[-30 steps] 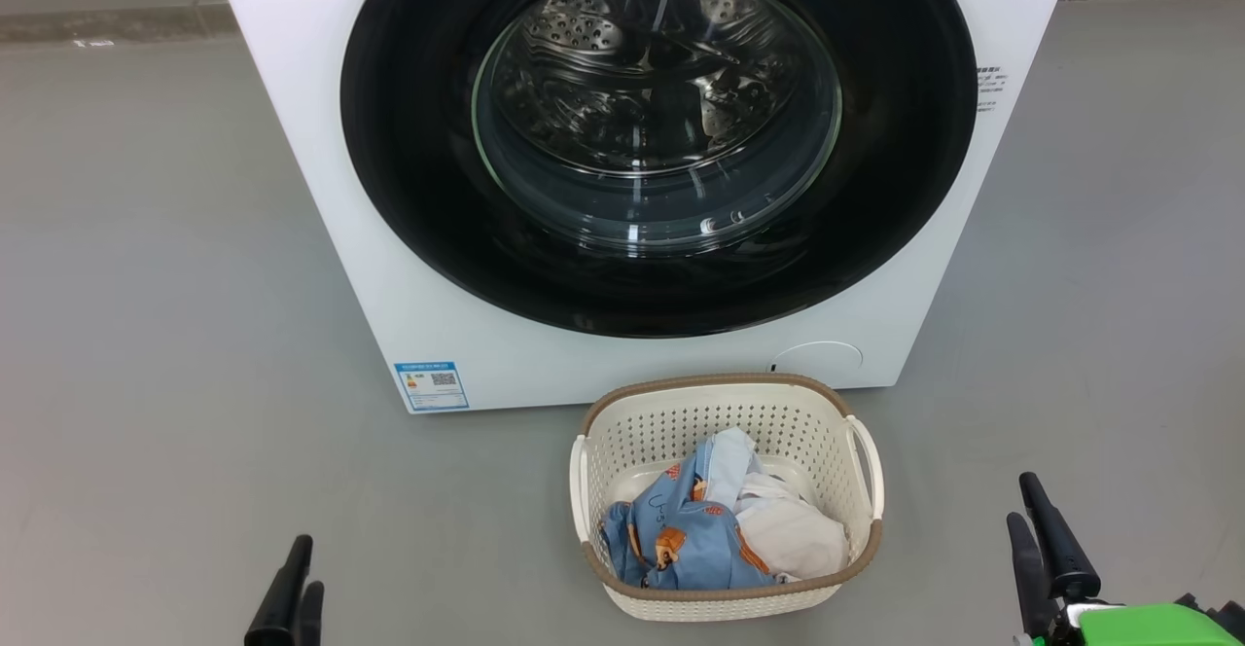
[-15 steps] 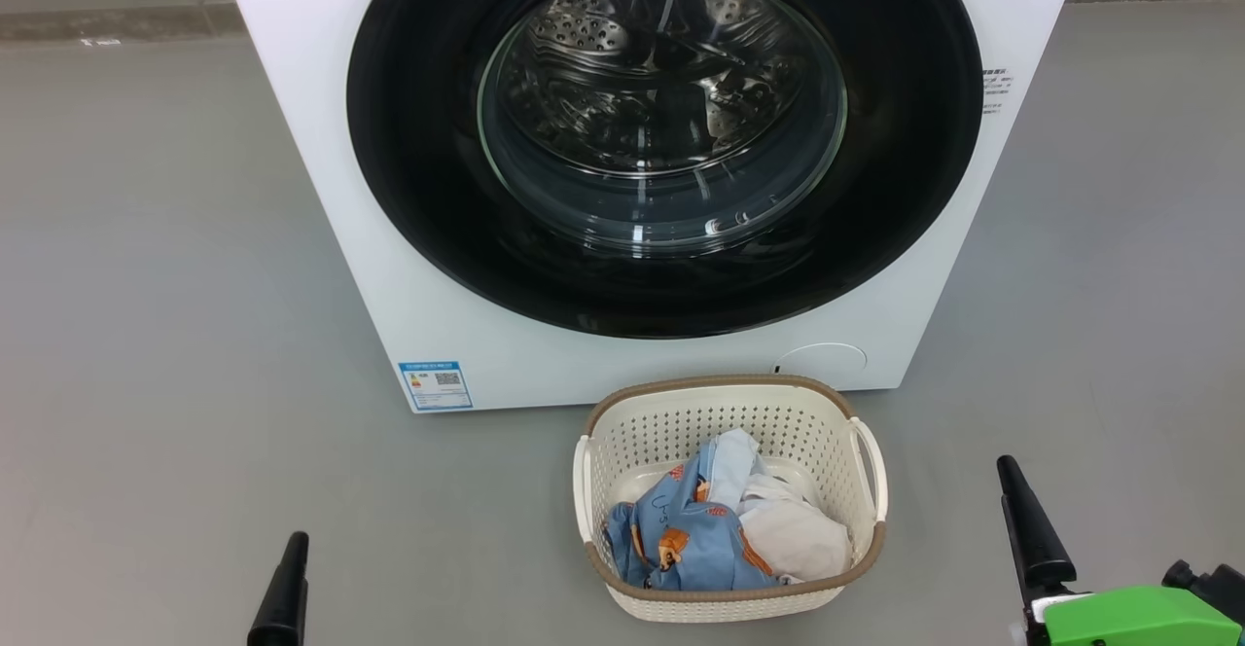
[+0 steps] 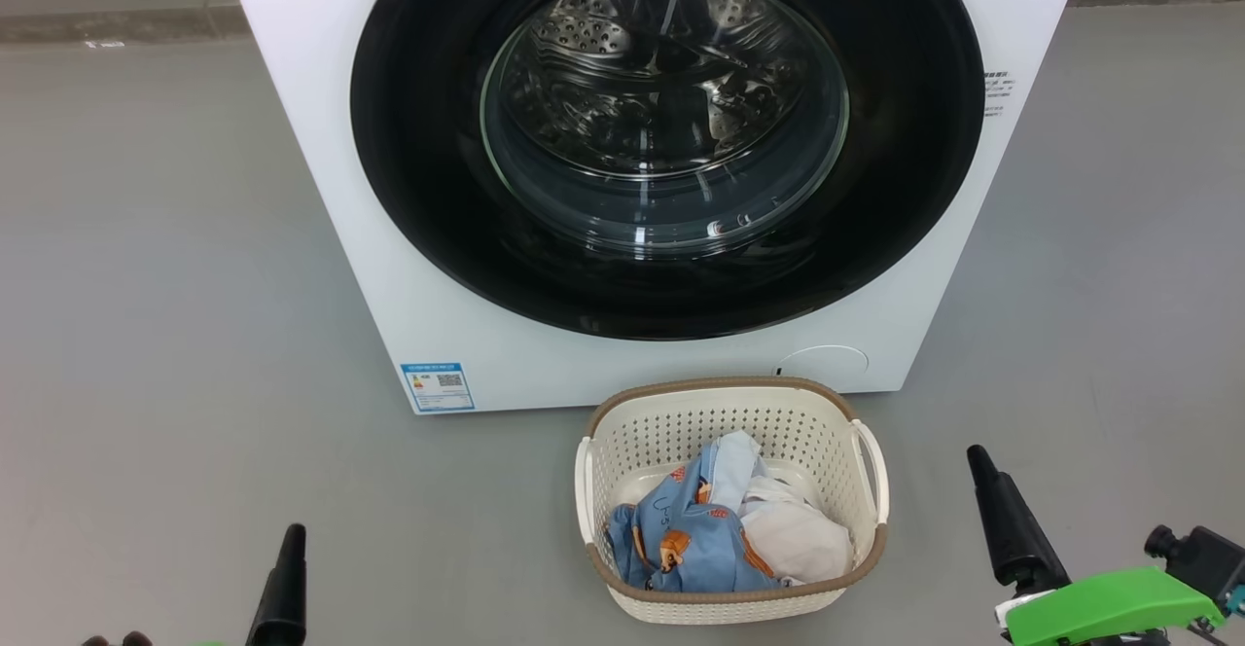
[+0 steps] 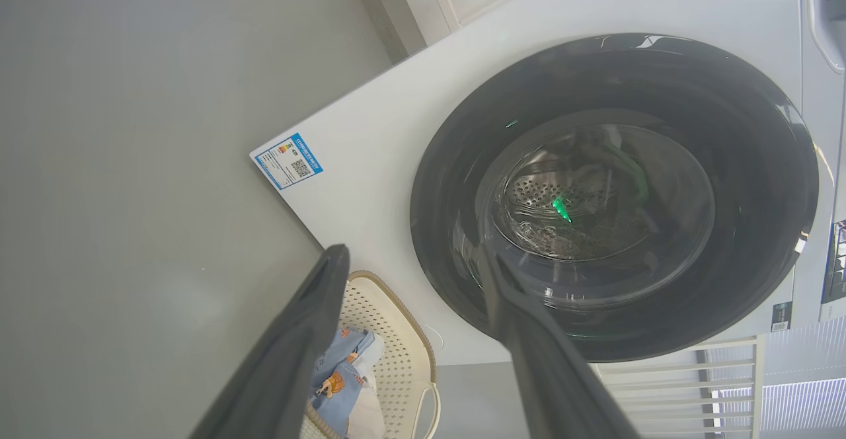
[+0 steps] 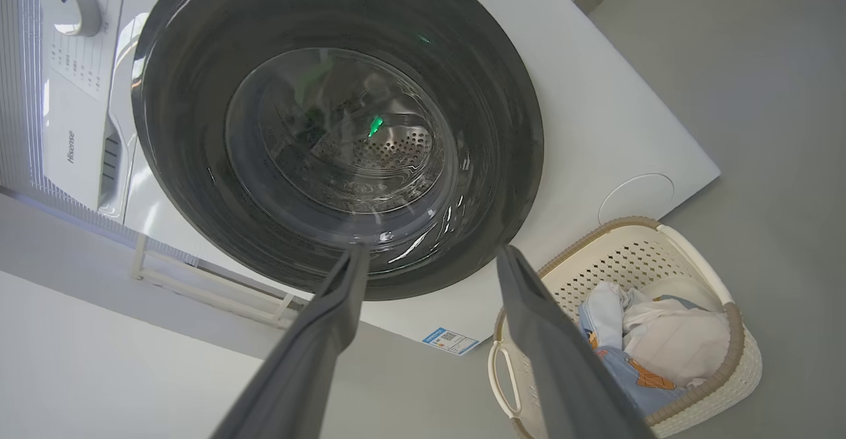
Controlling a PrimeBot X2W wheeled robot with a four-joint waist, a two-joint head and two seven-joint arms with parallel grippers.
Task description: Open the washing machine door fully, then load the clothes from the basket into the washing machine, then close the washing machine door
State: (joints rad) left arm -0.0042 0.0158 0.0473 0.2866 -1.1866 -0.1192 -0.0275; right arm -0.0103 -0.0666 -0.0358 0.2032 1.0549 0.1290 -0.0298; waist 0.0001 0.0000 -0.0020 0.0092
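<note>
From the head view we see the washing machine (image 3: 321, 140) across the upper frame, its door (image 3: 428, 189) shut flat against the front and the steel drum (image 3: 661, 72) visible through the glass. The basket (image 3: 729, 403) stands on the grey floor (image 3: 146, 335) at lower centre, just below the door. It holds a light blue garment (image 3: 695, 549) with orange bear prints on the left and a white garment (image 3: 798, 539) bunched against it on the right. Our left gripper (image 3: 289, 558) pokes up at the lower left and our right gripper (image 3: 1002, 515) at the lower right, both well apart from the basket.

In the left wrist view our fingers (image 4: 310, 320) stand spread wide with nothing between them. The basket sits at the bottom edge.

In the right wrist view our fingers (image 5: 330, 320) are likewise spread wide and empty. The basket and both garments lie at the lower right.
</note>
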